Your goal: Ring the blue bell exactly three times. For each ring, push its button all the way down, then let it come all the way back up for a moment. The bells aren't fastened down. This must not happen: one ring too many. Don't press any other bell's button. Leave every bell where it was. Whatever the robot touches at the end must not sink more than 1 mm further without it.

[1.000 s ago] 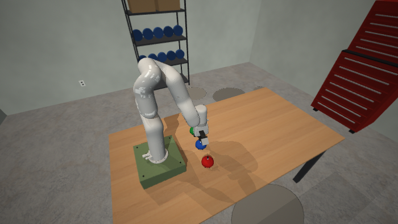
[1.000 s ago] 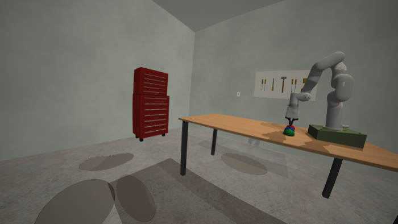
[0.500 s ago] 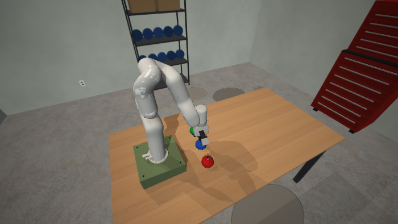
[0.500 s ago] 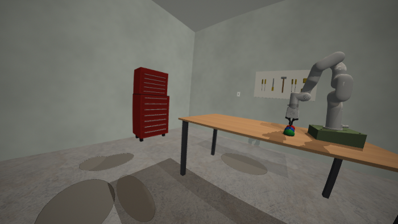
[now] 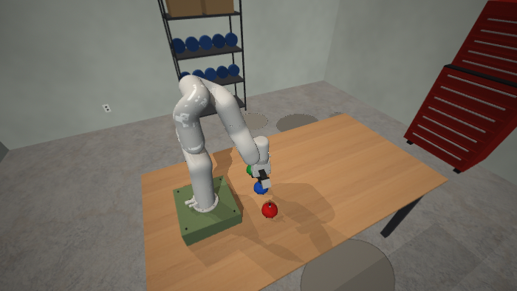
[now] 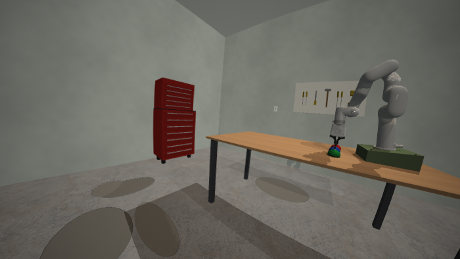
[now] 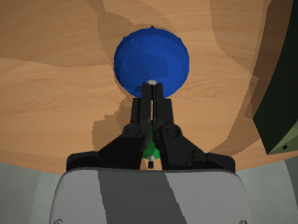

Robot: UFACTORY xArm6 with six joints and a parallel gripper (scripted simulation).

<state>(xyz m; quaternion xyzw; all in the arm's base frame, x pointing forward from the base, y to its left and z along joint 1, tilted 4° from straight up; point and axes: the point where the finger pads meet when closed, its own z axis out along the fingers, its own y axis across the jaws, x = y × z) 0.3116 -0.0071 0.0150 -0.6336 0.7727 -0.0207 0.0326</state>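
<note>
The blue bell [image 5: 261, 188] sits on the wooden table between a green bell [image 5: 250, 170] and a red bell [image 5: 269, 210]. My gripper [image 5: 265, 183] is shut and empty, pointing straight down over the blue bell. In the wrist view the shut fingertips lie over the lower part of the blue dome [image 7: 150, 62], where its button is; the button itself is hidden by the tips. I cannot tell how far it is pressed. In the side view the gripper [image 6: 336, 142] reaches down to the cluster of bells [image 6: 334, 151].
The green robot base block [image 5: 207, 210] stands on the table to the left of the bells. A red tool cabinet [image 5: 469, 92] stands off to the right. A shelf rack [image 5: 204, 48] with blue balls stands behind.
</note>
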